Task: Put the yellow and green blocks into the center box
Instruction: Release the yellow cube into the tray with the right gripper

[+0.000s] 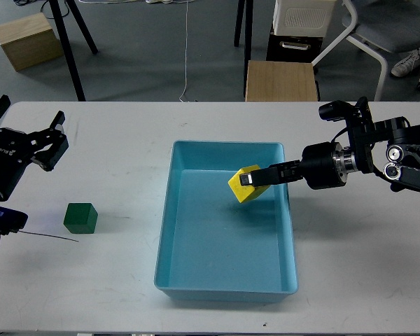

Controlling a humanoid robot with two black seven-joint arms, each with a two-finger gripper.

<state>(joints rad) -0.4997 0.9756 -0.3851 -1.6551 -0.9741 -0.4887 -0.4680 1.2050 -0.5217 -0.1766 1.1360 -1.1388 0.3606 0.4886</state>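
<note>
Head view: white tabletop (126,133) w/ light-blue center box (225,283) sitting mid-table, slightly toward the near edge, long side running front to back. R gripper (246,180) reaches in from the right edge, arm roughly level, fingers clamped on the yellow block (243,187). Block is tilted, one corner down, held over the box's far-right part, near the right wall; can't tell if it touches the box floor. A dark finger covers part of the block's right face.

Green block (80,218) sits flat on the tabletop, left of the box, well apart from it, about midway between the left edge and the box wall. Nothing touches it.

L gripper (54,143) is at the far-left side, above the tabletop, fingers spread wide, holding nothing. It's farther back than the green block and apart from it. Thin black cable (49,236) lies on the table just left of the green block.
</note>
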